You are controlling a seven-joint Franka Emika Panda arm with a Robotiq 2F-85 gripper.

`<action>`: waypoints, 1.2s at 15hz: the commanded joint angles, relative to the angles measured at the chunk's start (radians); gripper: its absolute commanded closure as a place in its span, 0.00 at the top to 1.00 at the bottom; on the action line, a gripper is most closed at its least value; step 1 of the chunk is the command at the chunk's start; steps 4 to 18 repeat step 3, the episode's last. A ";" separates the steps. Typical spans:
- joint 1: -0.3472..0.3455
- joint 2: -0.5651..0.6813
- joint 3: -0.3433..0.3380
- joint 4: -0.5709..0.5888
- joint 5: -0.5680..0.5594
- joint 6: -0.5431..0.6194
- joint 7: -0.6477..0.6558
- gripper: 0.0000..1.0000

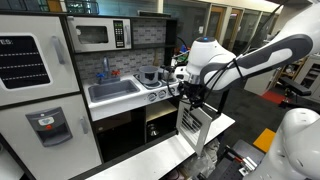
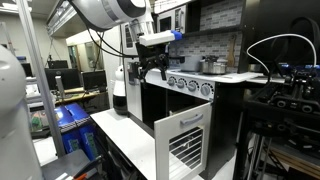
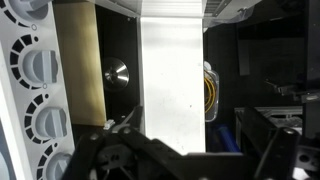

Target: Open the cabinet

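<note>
Cabinet door (image 1: 197, 122) swung wide, off to the side of my pincer (image 1: 187, 95), panel's long axis running away from me. Pincer apparently off it; fully open.

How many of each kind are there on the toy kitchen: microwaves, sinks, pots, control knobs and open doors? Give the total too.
Microwave: 1
Sink: 1
Pots: 2
Control knobs: 4
Open cabinet door: 1
Total: 9

matt white cabinet (image 2: 181, 130), dull grey sink (image 1: 113, 91)
</note>
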 commanded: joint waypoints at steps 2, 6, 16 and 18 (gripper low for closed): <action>-0.003 -0.007 0.016 0.027 0.043 -0.049 -0.019 1.00; -0.001 -0.010 0.016 0.035 0.049 -0.062 -0.021 1.00; -0.001 -0.010 0.016 0.035 0.049 -0.062 -0.021 1.00; -0.001 -0.010 0.016 0.035 0.049 -0.062 -0.021 1.00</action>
